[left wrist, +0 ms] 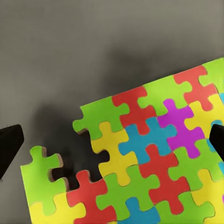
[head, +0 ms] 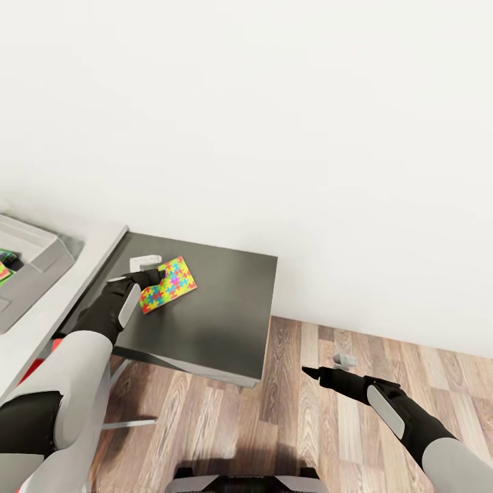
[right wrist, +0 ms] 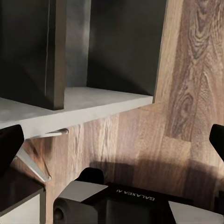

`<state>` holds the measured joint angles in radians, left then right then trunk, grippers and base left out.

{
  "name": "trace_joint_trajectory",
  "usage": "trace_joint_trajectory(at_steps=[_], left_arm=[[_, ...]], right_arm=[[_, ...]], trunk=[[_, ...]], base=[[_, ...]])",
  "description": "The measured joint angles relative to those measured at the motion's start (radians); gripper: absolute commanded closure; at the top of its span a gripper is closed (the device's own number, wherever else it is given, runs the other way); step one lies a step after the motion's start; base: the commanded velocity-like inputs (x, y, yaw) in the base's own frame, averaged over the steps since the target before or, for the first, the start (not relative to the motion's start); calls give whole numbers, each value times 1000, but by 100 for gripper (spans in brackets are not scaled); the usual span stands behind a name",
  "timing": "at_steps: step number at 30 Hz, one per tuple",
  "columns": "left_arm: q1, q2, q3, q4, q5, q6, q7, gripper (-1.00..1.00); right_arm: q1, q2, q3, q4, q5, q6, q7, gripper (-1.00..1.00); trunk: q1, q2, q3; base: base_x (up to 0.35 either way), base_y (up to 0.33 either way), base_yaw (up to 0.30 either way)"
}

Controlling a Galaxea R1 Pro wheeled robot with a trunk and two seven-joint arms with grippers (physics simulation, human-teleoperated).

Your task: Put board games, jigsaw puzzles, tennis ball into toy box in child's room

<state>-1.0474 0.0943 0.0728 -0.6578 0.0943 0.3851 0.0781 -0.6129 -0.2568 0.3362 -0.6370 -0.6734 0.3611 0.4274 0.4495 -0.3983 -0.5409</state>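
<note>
A white wall (head: 287, 103) fills the far side, with wood plank floor (head: 322, 411) to the near right. The pale table (head: 41, 322) runs along the left and meets the lower dark cabinet top (head: 219, 301) at a corner. On the table at far left sits the grey toy box (head: 41, 257), something colourful already inside it.

The left gripper (head: 144, 277) hangs right over the near-left end of a jigsaw puzzle (head: 168, 284) lying flat on the cabinet top, close to its left edge. In the left wrist view the fingers (left wrist: 9, 144) stand spread wide, one beyond the puzzle's (left wrist: 149, 154) end, one over it, nothing held. The right gripper (head: 316, 374) waits released over the floor, well apart.

The step in hand looks to be picking up this puzzle. A thin flat panel gives little to pinch; probably sliding it to the edge or nipping its end is needed, then a short carry left to the box. The cabinet top offers open room to the right and near, with the wall close behind
</note>
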Motion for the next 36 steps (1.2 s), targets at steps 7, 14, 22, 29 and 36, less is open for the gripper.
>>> trace_joint_trajectory(at_steps=[7,14,22,29,36], left_arm=[[0,-1,-1,0,0,-1,1,-100],[-1,-1,-2,-12,2,-1,2,-100],[5,-1,-2,-45,1,-3,0,-100],[15,-1,-2,-79,1,-2,1,-100],[20,-1,-3,-107,2,-4,0,-100]], right_arm=[[0,0,0,0,0,0,0,-100],[0,1,1,0,0,0,0,-100],[0,3,2,1,0,-1,0,-100],[0,3,2,1,0,-1,0,-100],[0,3,2,1,0,-1,0,-100]], trunk=[[0,0,-12],[0,-1,-23],[0,0,-36],[0,-1,-48],[0,-1,-59]], base=[[0,0,0],[0,0,0],[0,0,0],[0,0,0],[0,0,0]])
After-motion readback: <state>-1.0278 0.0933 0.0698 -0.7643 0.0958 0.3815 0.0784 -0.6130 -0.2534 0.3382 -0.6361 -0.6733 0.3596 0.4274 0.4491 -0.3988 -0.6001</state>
